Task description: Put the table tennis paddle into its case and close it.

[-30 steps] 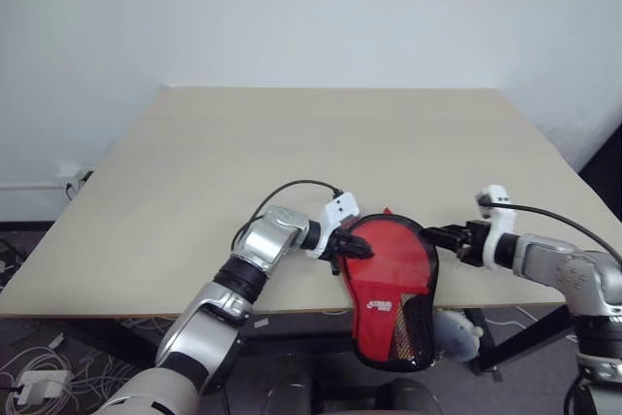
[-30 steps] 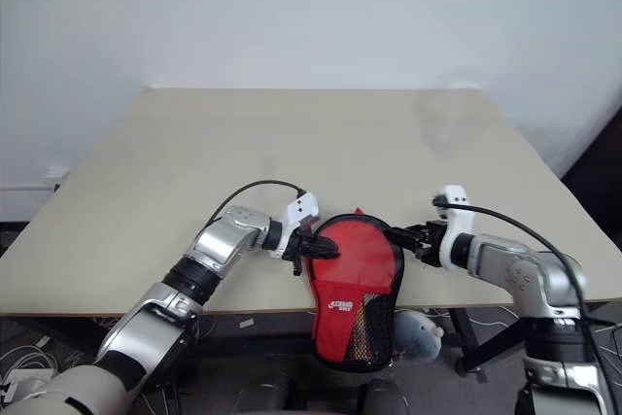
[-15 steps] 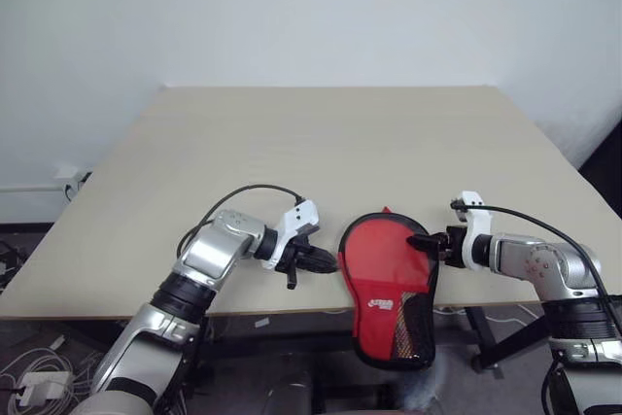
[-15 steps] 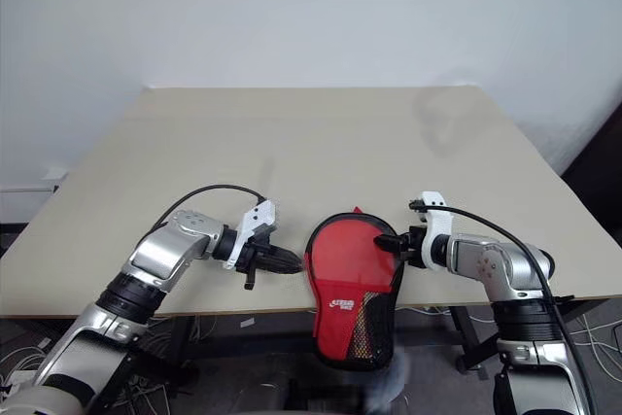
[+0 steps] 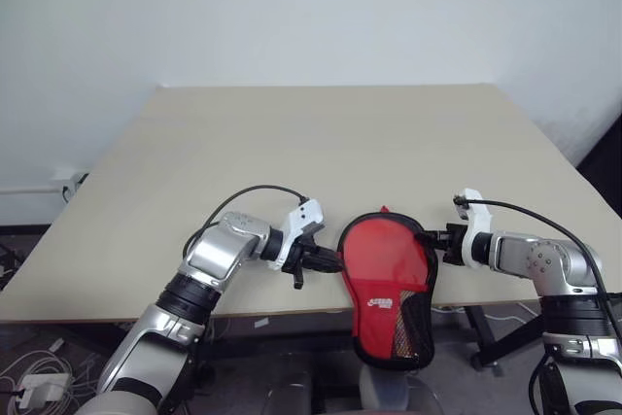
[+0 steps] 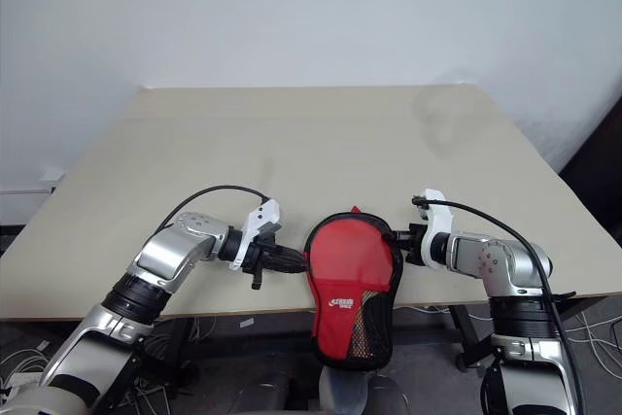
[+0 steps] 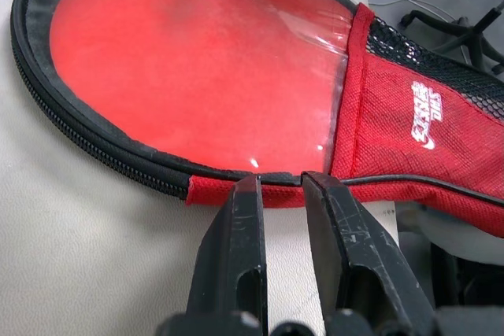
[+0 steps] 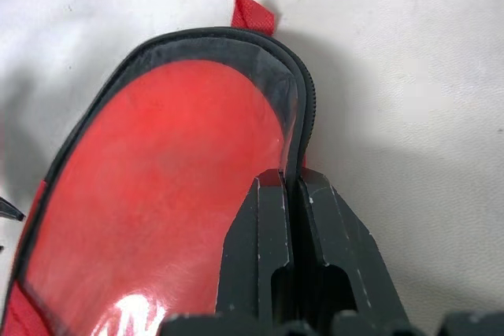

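Head cams first: the case (image 5: 389,284) sits at the near edge of the table (image 5: 321,143), round end on the wood and the narrow mesh handle end hanging off toward the robot, so its long axis runs roughly front to back. The table tennis paddle (image 6: 348,258) is already inside, its red face showing through the clear panel. The left gripper (image 5: 328,261) is right at the case's left rim, and the right gripper (image 5: 433,238) is on the right rim, so both are about equally close, one per side.

Left wrist cam: the two black fingers (image 7: 236,249) have a narrow gap between them, tips just at the black piping and the little red tab on the case (image 7: 236,76) edge. Can't really tell if they're actually gripping anything there.

Right wrist cam: fingers (image 8: 260,249) are squeezed together, pinching the edge of the case (image 8: 157,179) right by the zipper track. I'd guess that's the hold for running the zip, which still looks open along that side.
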Available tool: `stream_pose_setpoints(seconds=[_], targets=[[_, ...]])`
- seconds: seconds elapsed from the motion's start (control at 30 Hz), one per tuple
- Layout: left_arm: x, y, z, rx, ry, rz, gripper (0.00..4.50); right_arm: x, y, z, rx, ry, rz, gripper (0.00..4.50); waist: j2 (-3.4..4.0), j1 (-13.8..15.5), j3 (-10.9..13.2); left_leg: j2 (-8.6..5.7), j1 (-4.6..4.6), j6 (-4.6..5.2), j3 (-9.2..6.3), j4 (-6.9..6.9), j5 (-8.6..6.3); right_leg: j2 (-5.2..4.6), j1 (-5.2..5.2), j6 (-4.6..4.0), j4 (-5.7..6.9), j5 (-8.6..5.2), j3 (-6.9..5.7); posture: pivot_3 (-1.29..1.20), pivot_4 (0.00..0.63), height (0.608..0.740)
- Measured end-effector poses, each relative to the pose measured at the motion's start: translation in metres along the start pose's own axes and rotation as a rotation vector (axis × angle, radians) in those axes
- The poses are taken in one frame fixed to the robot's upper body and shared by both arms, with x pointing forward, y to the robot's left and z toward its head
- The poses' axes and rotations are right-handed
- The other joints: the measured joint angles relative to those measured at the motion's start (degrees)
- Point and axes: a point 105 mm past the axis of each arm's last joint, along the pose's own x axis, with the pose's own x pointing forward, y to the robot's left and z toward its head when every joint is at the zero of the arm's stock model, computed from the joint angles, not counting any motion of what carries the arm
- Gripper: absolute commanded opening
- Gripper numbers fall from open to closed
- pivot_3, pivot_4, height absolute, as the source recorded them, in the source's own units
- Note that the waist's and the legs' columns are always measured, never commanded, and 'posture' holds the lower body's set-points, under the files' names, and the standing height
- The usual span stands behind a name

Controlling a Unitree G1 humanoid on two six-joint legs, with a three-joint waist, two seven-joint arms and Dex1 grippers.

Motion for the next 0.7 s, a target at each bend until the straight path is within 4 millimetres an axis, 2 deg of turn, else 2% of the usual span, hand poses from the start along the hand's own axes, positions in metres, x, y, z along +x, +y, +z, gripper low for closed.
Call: stream_pose_setpoints(seconds=[0.1, 0.23, 0.33, 0.4, 0.47, 0.6, 0.7], targets=[[0.000, 0.000, 0.000, -0.002, 0.001, -0.001, 0.77, 0.006, 0.016, 0.015, 0.068, -0.092, 0.072, 0.03, 0.11, -0.3, 0.1, 0.03, -0.01, -0.04, 0.08, -0.03, 0.03, 0.06, -0.07, 0.05, 0.07, 0.05, 0.09, 0.00, 0.000, 0.724], [0.000, -0.001, 0.000, -0.002, -0.001, -0.003, 0.77, 0.007, 0.034, 0.057, 0.116, -0.234, 0.106, 0.03, 0.27, -0.7, 0.2, 0.01, -0.01, -0.11, 0.20, -0.05, 0.08, 0.04, -0.10, 0.07, 0.09, 0.07, 0.15, 0.00, 0.000, 0.724], [0.001, -0.002, -0.006, -0.020, 0.005, -0.005, 0.77, 0.001, 0.030, 0.091, 0.181, -0.351, 0.051, 0.03, 0.28, -0.7, 0.2, 0.00, 0.00, -0.12, 0.31, -0.08, 0.08, 0.02, -0.12, 0.07, 0.07, 0.07, 0.21, 0.00, 0.000, 0.724], [0.002, -0.002, -0.008, -0.026, 0.009, -0.006, 0.77, -0.001, 0.022, 0.101, 0.227, -0.403, 0.001, 0.03, 0.28, -0.7, 0.2, 0.00, 0.00, -0.13, 0.44, -0.12, 0.08, 0.02, -0.18, 0.08, 0.07, 0.07, 0.30, 0.00, 0.000, 0.724], [0.002, -0.002, -0.008, -0.026, 0.009, -0.004, 0.77, 0.000, 0.008, 0.102, 0.272, -0.414, -0.063, 0.03, 0.28, -0.8, 0.2, -0.01, 0.01, -0.13, 0.72, -0.20, 0.08, 0.03, -0.27, 0.08, 0.08, 0.08, 0.45, 0.00, 0.000, 0.724], [0.003, -0.002, -0.008, -0.027, 0.009, 0.000, 0.77, 0.011, -0.027, 0.085, 0.336, -0.373, -0.243, 0.03, 0.29, -1.5, 0.2, -0.31, 0.00, -0.19, 1.02, -0.30, 0.13, 0.11, -0.49, 0.09, 0.18, 0.09, 0.69, 0.00, 0.000, 0.724], [0.003, -0.002, -0.009, -0.028, 0.009, 0.007, 0.77, 0.021, -0.042, 0.071, 0.306, -0.319, -0.353, 0.03, 0.30, -2.4, 0.2, -0.48, -0.01, -0.38, 1.09, -0.52, 0.28, 0.10, -0.59, 0.10, 0.23, 0.09, 0.73, 0.00, 0.000, 0.724]])
